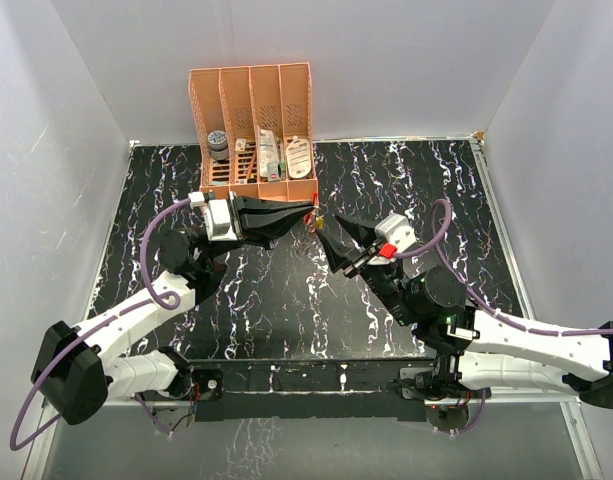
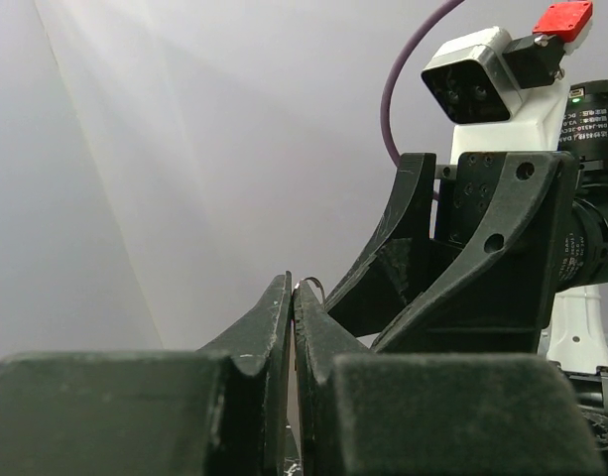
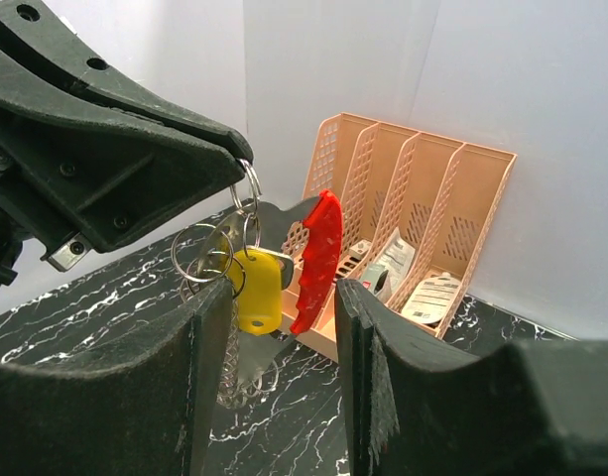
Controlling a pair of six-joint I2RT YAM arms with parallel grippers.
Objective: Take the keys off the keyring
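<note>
Right wrist view: my left jaws, pressed together, pinch the keyring (image 3: 249,188) aloft before the orange rack (image 3: 413,198); red tag (image 3: 318,260) and yellow key (image 3: 256,290) hang beneath it. My right jaws stand spread, near the hanging bunch, above the tabletop (image 3: 85,317).

**Black, white-veined table (image 1: 276,310) closed in by pale walls**
The tabletop is glossy black with white marbling, and plain pale walls rise along its left, far and right edges. An orange mesh rack (image 1: 298,100) with four upright compartments stands directly on the surface at the far edge. It backs onto the far wall, a little left of the middle. Along the near edge runs a dark mounting strip (image 1: 316,392). The left arm's base (image 1: 174,384) and the right arm's base (image 1: 441,386) sit on it, well apart.
</note>
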